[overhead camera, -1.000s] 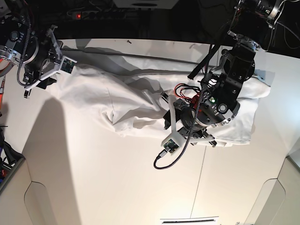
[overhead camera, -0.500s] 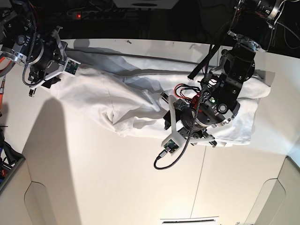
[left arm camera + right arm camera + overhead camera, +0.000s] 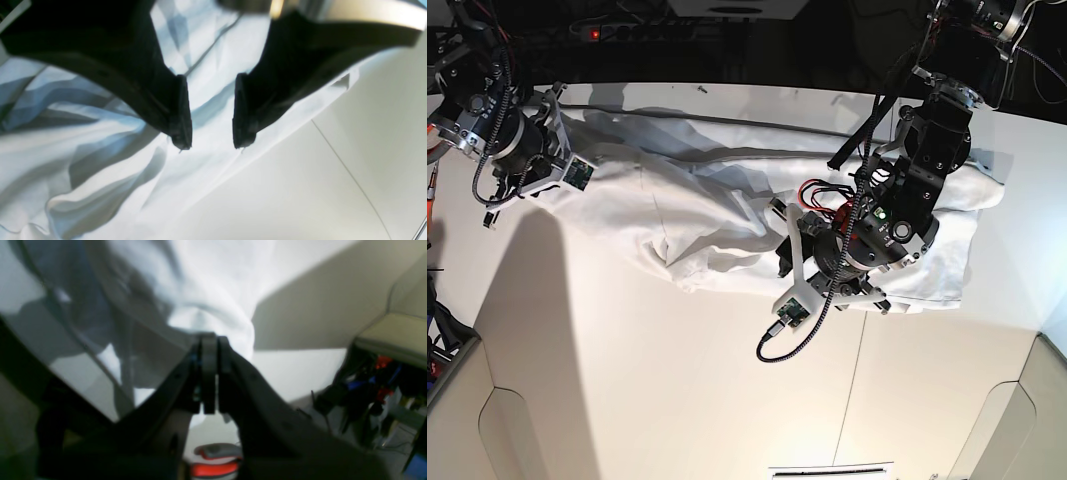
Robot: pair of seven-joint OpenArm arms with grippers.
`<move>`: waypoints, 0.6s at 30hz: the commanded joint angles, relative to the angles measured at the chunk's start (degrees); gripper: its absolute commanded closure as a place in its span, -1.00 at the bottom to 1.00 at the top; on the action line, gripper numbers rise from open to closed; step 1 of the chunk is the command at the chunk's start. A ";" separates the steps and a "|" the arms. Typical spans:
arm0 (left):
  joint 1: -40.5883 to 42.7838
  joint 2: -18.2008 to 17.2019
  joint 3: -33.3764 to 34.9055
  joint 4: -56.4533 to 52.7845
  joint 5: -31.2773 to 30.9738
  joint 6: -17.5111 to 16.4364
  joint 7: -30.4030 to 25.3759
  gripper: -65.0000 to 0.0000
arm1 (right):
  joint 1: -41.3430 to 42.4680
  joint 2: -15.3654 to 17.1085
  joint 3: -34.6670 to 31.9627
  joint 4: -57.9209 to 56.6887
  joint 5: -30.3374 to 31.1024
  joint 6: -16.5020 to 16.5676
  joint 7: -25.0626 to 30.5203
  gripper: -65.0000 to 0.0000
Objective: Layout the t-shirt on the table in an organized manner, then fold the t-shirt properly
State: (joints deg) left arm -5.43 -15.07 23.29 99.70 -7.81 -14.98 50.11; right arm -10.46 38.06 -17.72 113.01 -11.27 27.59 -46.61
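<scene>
Right claw (image 3: pixel 209 373), at ten o'clock in the base view, is pressed together and seems to pinch an edge of the large plain white wrinkly cloth t-shirt (image 3: pixel 717 215); left claw (image 3: pixel 208 113) hangs spread above its three o'clock end, gripping nothing. Cloth lies bunched across the wide matte white counter (image 3: pixel 657 400). Thin fabric could slip from that pinch and rumple again.
</scene>
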 commanded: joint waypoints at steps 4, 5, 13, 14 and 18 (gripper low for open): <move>-1.07 0.00 -0.17 0.70 -0.09 0.44 -1.90 0.25 | 2.47 -0.37 0.46 0.35 -0.76 -9.84 0.35 1.00; -1.07 0.00 -0.17 0.70 -0.09 0.46 -1.90 0.25 | 3.26 -1.11 0.46 0.07 -1.05 -12.17 0.35 1.00; -1.07 0.00 -0.17 0.70 -0.13 0.46 -2.32 0.25 | 10.86 -9.44 0.44 -8.35 -1.84 -17.35 0.35 1.00; -1.07 0.00 -0.17 0.70 -0.15 0.44 -2.38 0.25 | 11.65 -10.29 0.44 -9.79 -1.81 -17.33 0.35 1.00; -1.11 0.00 -0.17 0.72 -2.45 -1.11 -3.28 0.25 | 13.66 -12.81 0.44 -15.28 -2.36 -17.62 0.35 1.00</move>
State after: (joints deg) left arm -5.45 -15.07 23.29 99.68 -9.87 -15.88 48.18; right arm 2.28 24.73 -17.67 96.86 -12.93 10.61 -46.92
